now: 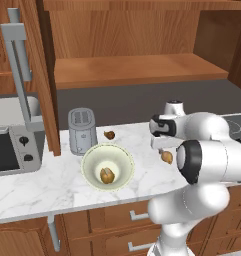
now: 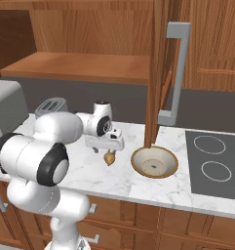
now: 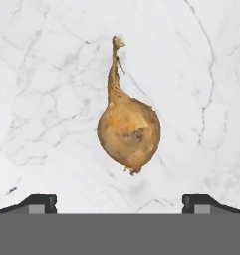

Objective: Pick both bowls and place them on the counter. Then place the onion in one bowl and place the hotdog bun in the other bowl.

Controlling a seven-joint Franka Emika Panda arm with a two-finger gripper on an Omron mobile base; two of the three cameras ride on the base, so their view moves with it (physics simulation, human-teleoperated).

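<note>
Wooden cabinets and a bare shelf back the marble desk (image 1: pixel 52 190). From the left in the left base view: a microwave (image 1: pixel 9 150), a toaster (image 1: pixel 82 131), then the cream bowl (image 1: pixel 107 166) holding an orange-tan lump that looks like the bun (image 1: pixel 107 175). A small dark lump (image 1: pixel 109 134) lies behind the bowl. Right of it the onion (image 3: pixel 128 130) rests on the bare desk, stem pointing away from the tool (image 3: pixel 119 201), which hangs just above it with its jaws spread wide and nothing between them. Farther right, in the right base view, the tan bowl (image 2: pixel 154 161) sits empty beside a cooktop (image 2: pixel 214 163).

The onion is round and smooth, so I judge that an off-centre close could squirt it sideways or roll it along the desk. Pinching the thin stem would likely let the bulb slip.
</note>
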